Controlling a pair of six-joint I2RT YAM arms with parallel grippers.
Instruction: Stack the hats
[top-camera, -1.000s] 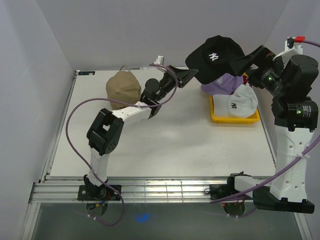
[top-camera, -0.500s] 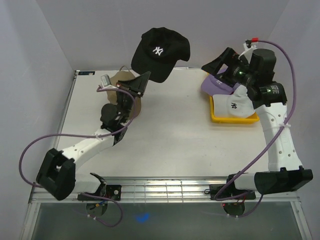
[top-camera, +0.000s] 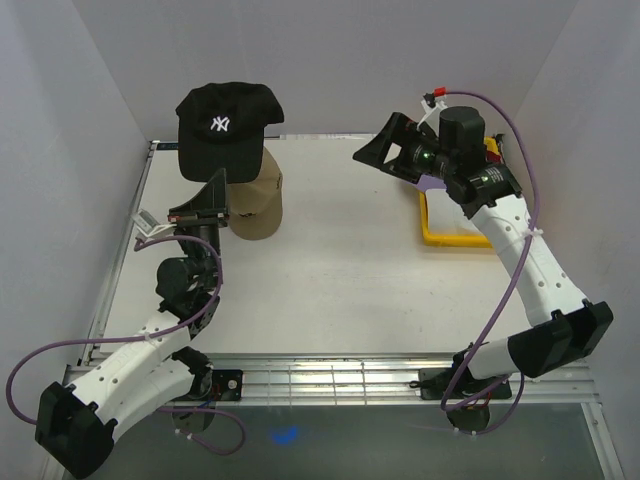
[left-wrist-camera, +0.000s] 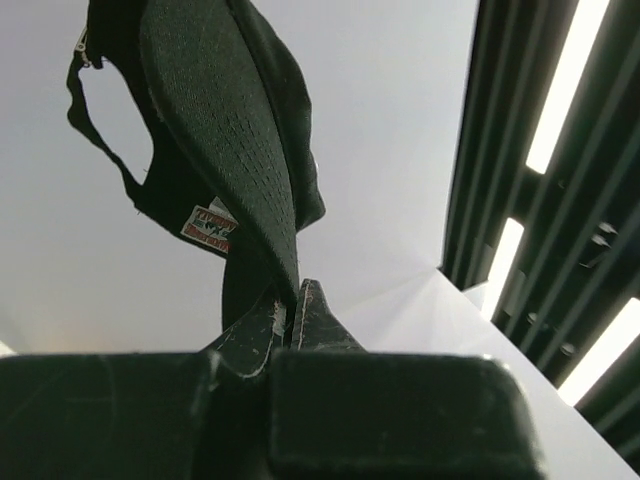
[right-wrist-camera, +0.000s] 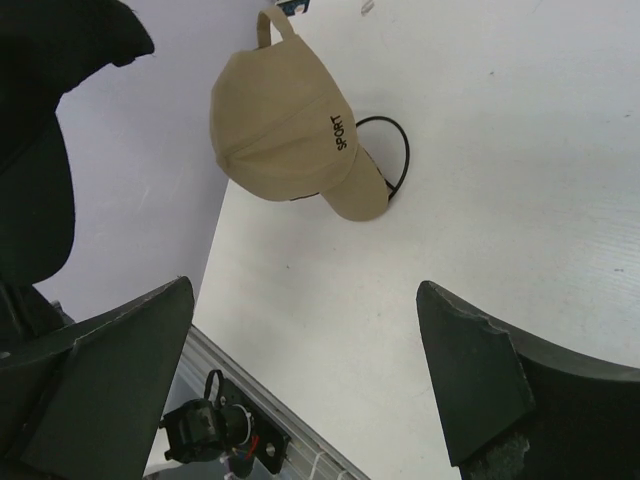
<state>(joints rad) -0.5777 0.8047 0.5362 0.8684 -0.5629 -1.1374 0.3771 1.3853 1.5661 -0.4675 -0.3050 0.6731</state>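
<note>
Carrying the black cap (top-camera: 225, 120) away from the right arm's side, the left gripper (top-camera: 217, 182) is clenching it by the brim. The left wrist view shows the two fingers pressed together on the brim's edge, with the crown hanging upward and away from them.

A second ago the cap was sitting over by the yellow tray (top-camera: 452, 238), with the right gripper (top-camera: 375, 145) at its crown and the left fingers already shut on it. Half a second ago it was already travelling with the left arm. Now it is riding directly above the left fingertips, raised clear of the table (top-camera: 340, 270).

The tan cap (top-camera: 260, 200) is lying on the table just beside the left gripper, lower than the held cap and slightly toward the right arm. The two caps are not yet touching.

The right gripper is standing released. Its fingers are spread wide with nothing between them, and it is looking across the table at the tan cap from well away. A sliver of lavender fabric is showing beneath its wrist, over the tray; the arm is partly hiding whatever else is in there.

The handover therefore looks complete, and the carry is nearing its end. What probably remains for this cap is turning the crown down over the tan one and letting go, and the brim grip may let the crown swing while it is lowered.
</note>
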